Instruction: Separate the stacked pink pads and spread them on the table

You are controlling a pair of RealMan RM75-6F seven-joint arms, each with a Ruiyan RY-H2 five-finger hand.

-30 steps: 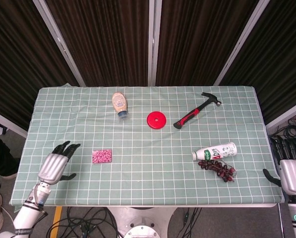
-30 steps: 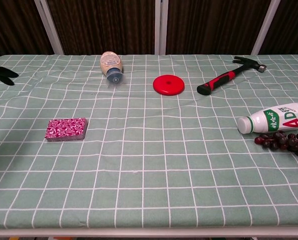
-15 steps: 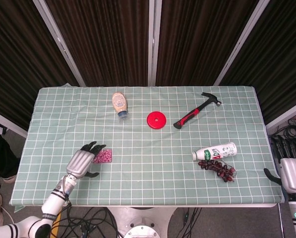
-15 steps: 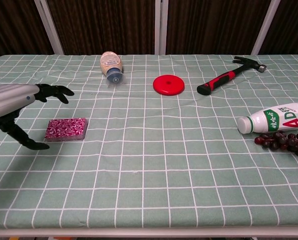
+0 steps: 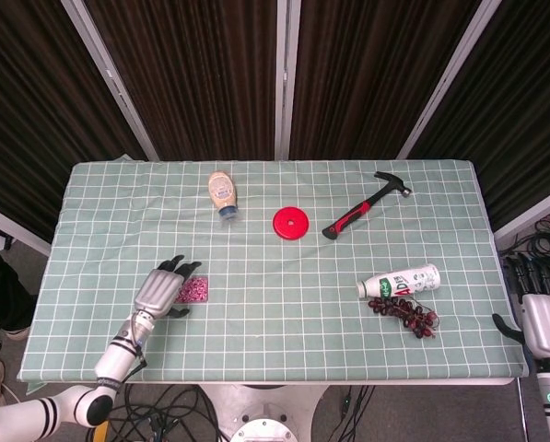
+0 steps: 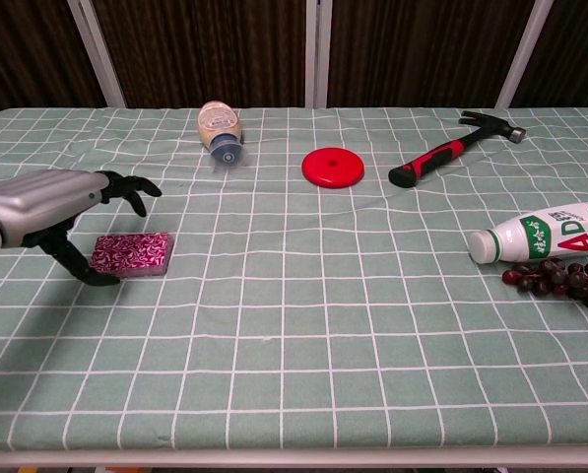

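Note:
The stacked pink pads (image 5: 195, 290) (image 6: 133, 253) lie flat on the green checked cloth at the front left. My left hand (image 5: 164, 287) (image 6: 55, 211) hovers at the stack's left end with nothing in it. Its dark fingers (image 6: 128, 186) arch over the far edge and its thumb reaches down by the stack's near left corner. Whether the thumb touches the pads I cannot tell. My right hand (image 5: 544, 318) stays beyond the table's right front edge, fingers straight and holding nothing. The chest view does not show it.
A squeeze bottle (image 5: 223, 193) (image 6: 219, 128) lies at the back left, with a red disc (image 5: 291, 224) (image 6: 333, 167) mid-table. A hammer (image 5: 362, 212) (image 6: 451, 150) lies at the back right. A white bottle (image 5: 400, 281) (image 6: 542, 233) and dark grapes (image 5: 403, 313) (image 6: 561, 280) sit front right.
My left hand has travelled right from the table's left edge to the pink pads and now arches over the stack's left end. The right hand and the pads have not moved.

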